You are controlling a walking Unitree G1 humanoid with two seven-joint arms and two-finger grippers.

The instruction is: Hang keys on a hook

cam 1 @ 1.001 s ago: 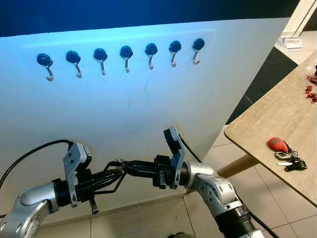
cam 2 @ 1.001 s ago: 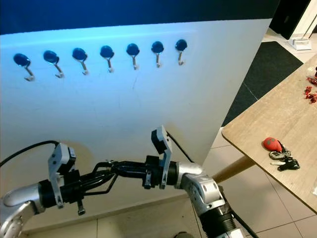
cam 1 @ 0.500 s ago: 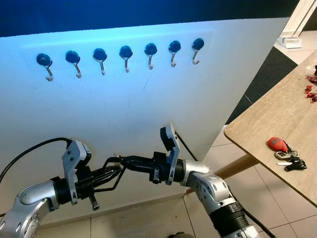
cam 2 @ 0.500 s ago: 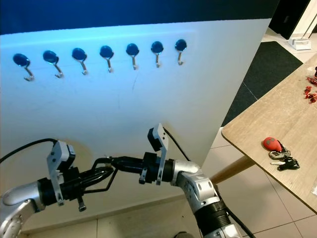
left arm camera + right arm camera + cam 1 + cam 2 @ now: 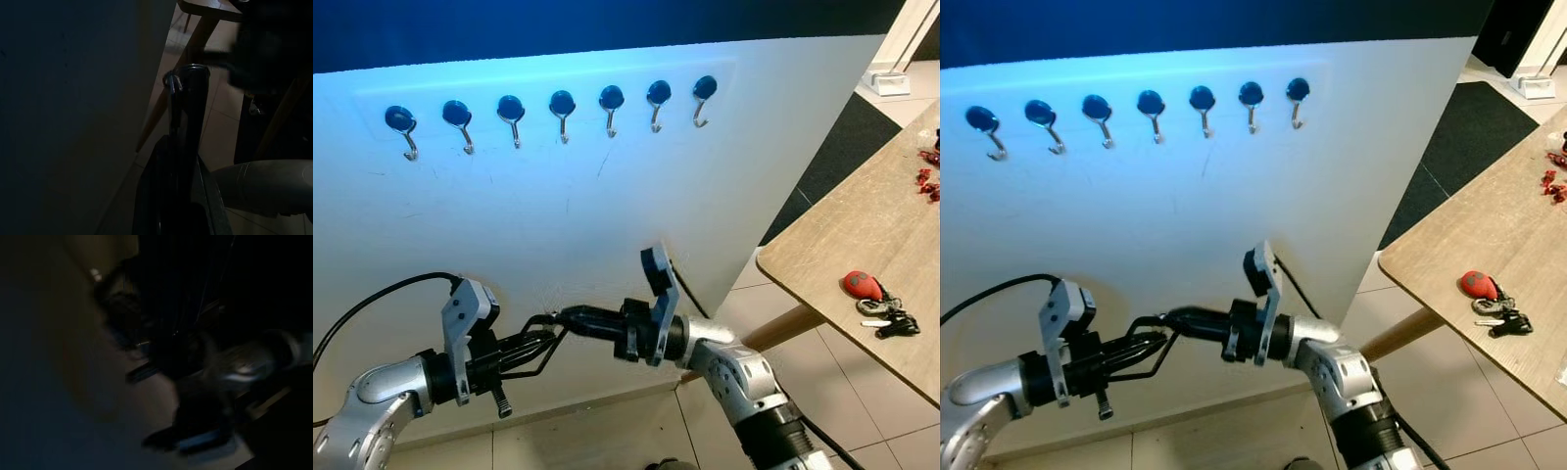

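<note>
- The left arm is reaching in from the lower left of the left eye view, its silver forearm bent at the elbow and its wrist turned toward the centre of the frame.
- The left gripper [image 5: 546,328] is lying roughly level in the lower centre-left, its long black fingers pointing rightward; whether they are parted or pressed together cannot be told.
- The right arm is rising from the bottom centre-right, its silver forearm angling up and leftward, with the wrist's camera bracket sticking up above it.
- The right gripper [image 5: 570,315] is pointing leftward, so that its tip is meeting the left gripper's tip in front of the white board [image 5: 607,225]; its fingers look drawn close, but this cannot be told for sure.
- The keys [image 5: 886,318], joined to a red fob [image 5: 862,285], are lying on the wooden table [image 5: 842,235] at the right edge of the frame, well apart from both grippers.
- A row of seven hooks [image 5: 562,108] with dark round bases is running across the upper part of the board, all of them bare.
- The wrist views are too dark to add much; the left wrist view is showing the gripper's black fingers [image 5: 188,107] beside the board, with a table leg beyond.
</note>
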